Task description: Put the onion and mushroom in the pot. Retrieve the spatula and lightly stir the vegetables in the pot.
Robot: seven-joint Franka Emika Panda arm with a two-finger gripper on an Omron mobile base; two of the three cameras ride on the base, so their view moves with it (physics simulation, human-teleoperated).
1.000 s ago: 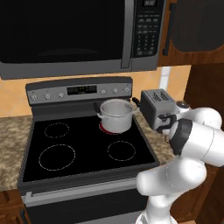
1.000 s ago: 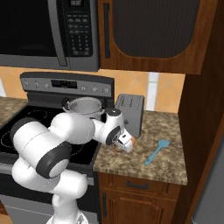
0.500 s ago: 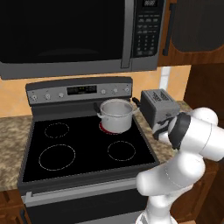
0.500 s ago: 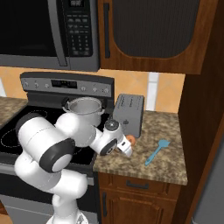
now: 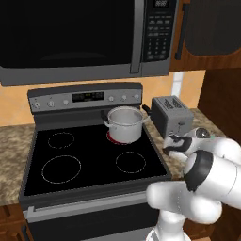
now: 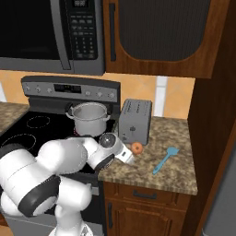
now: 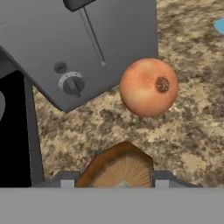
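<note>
Item: gripper (image 7: pixel 114 186), descending over the granite counter (image 6: pixel 170 173) beside the toaster (image 6: pixel 135 120), its tips standing either side of the mushroom (image 7: pixel 117 168); whether it is clamped on it or merely straddling it cannot be told. Onion (image 7: pixel 148 87) is lying just beyond the mushroom, near the toaster's front; pot (image 5: pixel 124 124) is sitting on the stove's rear burner, spatula (image 6: pixel 165 159) resting further along the counter. Risk: a closing or lifting move is likely nudging the onion, sending it rolling against the toaster or toward the counter edge.

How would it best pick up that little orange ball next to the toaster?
Probably around its widest middle, coming straight down from above. The onion is a smooth round ball lying on the granite counter, so pads set off-centre would likely slip. The toaster stands close on one side, so the tool's fingers should close along that wall, not toward it.
</note>
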